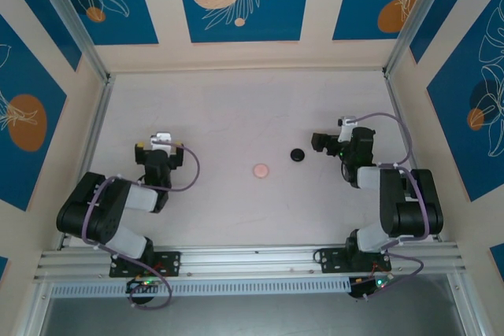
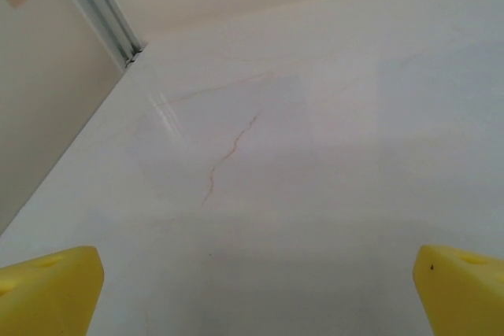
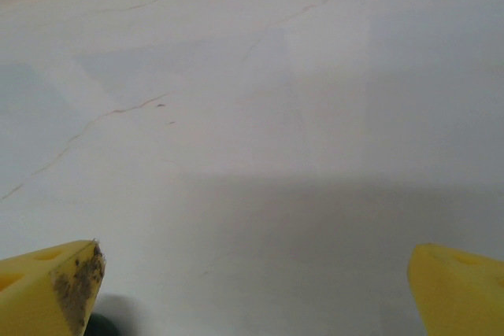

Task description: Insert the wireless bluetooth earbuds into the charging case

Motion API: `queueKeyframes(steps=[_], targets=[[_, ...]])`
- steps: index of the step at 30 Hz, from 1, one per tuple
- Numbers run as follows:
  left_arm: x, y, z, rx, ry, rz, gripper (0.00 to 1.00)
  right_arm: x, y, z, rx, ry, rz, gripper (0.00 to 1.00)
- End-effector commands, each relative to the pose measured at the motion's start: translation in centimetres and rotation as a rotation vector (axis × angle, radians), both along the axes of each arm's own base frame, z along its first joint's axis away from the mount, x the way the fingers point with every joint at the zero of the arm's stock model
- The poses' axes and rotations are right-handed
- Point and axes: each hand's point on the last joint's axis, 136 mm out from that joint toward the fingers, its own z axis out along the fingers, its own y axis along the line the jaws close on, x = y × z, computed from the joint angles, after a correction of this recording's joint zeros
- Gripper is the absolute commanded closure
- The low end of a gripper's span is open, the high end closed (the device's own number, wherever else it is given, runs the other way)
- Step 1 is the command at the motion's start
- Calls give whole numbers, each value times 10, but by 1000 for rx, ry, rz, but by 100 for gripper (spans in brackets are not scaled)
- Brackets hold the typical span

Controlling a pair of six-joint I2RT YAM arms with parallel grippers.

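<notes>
From above, the left gripper point(image 1: 161, 145) sits over the left half of the pale table point(image 1: 236, 108), pointing away from the arm bases. At this distance its fingers blur into the dark wrist, so the gap between them is hard to read here. The right gripper point(image 1: 319, 144) points toward the middle of the table, and just off its tip lies a round black puck point(image 1: 297, 154). A flat pinkish disc point(image 1: 261, 170) lies a little nearer the bases, apart from the puck and roughly midway between the two arms. The earbuds are too small to pick out from this height, so their place cannot be told. In the left wrist view, the left gripper point(image 2: 256, 293) is spread wide. Its yellow fingertips point(image 2: 55, 289) sit in the bottom corners, cut off by the frame, with bare table between them and nothing held or touched. In the right wrist view, the right gripper point(image 3: 256, 293) is spread just as wide and holds nothing. One of its yellow fingertips point(image 3: 47, 289) carries dark grime on its inner face. Just below that tip a dark rounded shape point(image 3: 101, 326) is cut off by the bottom edge, too little of it showing to say what it is.
</notes>
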Motion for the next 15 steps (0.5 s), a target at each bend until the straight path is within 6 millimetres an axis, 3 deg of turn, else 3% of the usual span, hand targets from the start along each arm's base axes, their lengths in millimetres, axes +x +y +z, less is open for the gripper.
queueKeyframes(steps=[1, 3, 5, 15], targets=[[18, -1, 5, -99, -48, -77, 0, 4, -1, 10, -46, -94, 14, 1], [22, 2, -3, -140, 41, -76, 0, 4, -1, 10, -50, -92, 13, 1], [26, 6, 4, -144, -28, -77, 0, 4, -1, 10, -50, -93, 13, 1], [26, 0, 0, -147, 16, -113, 0, 4, -1, 10, -47, -92, 12, 1]])
